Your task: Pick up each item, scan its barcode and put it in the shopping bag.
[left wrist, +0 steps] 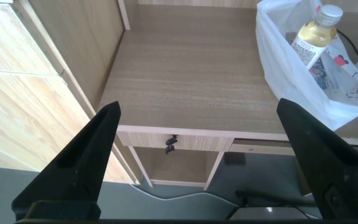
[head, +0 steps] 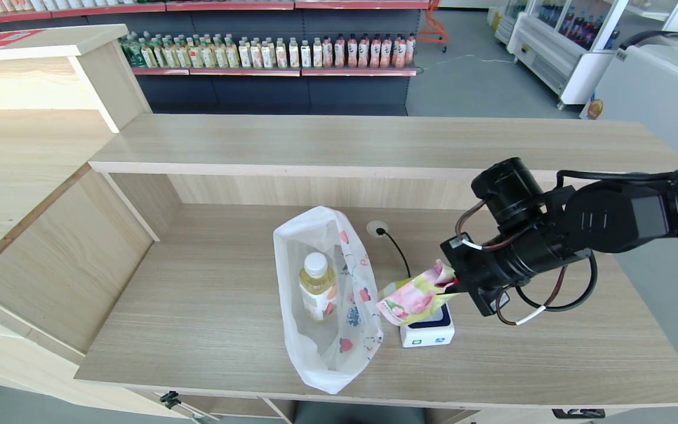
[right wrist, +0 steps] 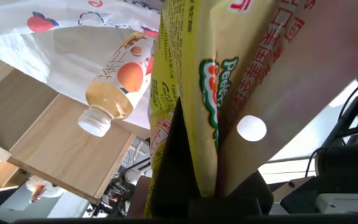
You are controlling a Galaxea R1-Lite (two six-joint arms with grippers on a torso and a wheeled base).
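Right gripper: fingers clamped on one end of a yellow-and-pink snack pouch. In the right wrist view the pouch is pinched flat between the jaws.

The pouch's long axis runs straight out from the fingertips toward the robot's left, sloping a little downward. Its free end is the farthest point from the gripper.

Just below the pouch's free end, under and slightly ahead of the fingertips, the small white scanner sits on the counter. The pouch hangs over it, and I can't tell whether they touch. It looks like the scan step.

Further out along the same line, past the pouch tip, is the white shopping bag. Its side wall is just beside the pouch's free end. The bag mouth is open and slumped, lying beyond and left of the fingertips. A bottle of yellow drink is already inside, cap up.

Key relation: the bag opening lies directly left of the right gripper, on the pouch's own axis. Probably a short sideways carry with a bit of lift over the rim, then release.

Left gripper: jaws wide apart and empty, high above the counter's near edge. The bag is well off to its side, so the right arm is much the nearer.
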